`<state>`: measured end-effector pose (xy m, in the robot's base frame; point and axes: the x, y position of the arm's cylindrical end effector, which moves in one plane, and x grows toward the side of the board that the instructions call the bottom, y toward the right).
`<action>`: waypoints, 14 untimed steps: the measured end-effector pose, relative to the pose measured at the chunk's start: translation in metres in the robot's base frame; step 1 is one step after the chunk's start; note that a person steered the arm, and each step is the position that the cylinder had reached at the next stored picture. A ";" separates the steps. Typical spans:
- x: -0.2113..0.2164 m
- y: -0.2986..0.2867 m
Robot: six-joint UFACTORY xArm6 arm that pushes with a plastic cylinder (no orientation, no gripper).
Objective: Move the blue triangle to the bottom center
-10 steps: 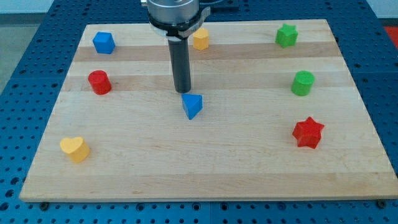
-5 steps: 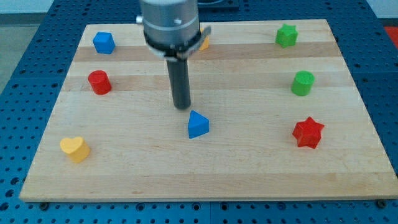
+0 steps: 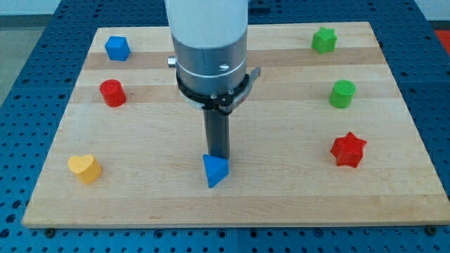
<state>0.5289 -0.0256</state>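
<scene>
A wooden board (image 3: 232, 211) lies on a blue perforated table, seen from its near edge. Places are given as on a clock face laid over the board, twelve o'clock at the far edge.

Nearest the viewer, at about six o'clock, sits the blue triangle (image 3: 215, 170), close to the near edge and a little to the view's left of the centre line. My tip (image 3: 217, 156) stands just behind it, on its twelve o'clock side, touching or nearly touching its far face. The arm carries no pincer, only a plain dark rod, so nothing opens, closes or holds; it can only shove.

At about eight o'clock lies a yellow heart (image 3: 84, 169). At about four o'clock lies a red star (image 3: 348, 150).

Farther back, a red cylinder (image 3: 112, 93) sits at about nine o'clock and a green cylinder (image 3: 342, 93) at about three o'clock. At the far edge, a blue block (image 3: 117, 48), shape unclear, sits at about ten o'clock and a green star (image 3: 323, 39) at about two o'clock. The arm's pale body hides the far centre.

The push toward the bottom centre looks to be in its last stretch. The next move seems to call for only a short nudge toward six o'clock, bearing slightly to the view's right, stopped before the triangle nears the edge.
</scene>
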 end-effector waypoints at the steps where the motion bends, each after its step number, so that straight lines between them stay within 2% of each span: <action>1: 0.004 0.000; 2: -0.001 0.000; 3: -0.044 0.002; 4: -0.092 0.034; 5: -0.108 0.084; 6: -0.104 0.130; 8: -0.061 0.155; 11: -0.053 0.157; 14: -0.040 0.187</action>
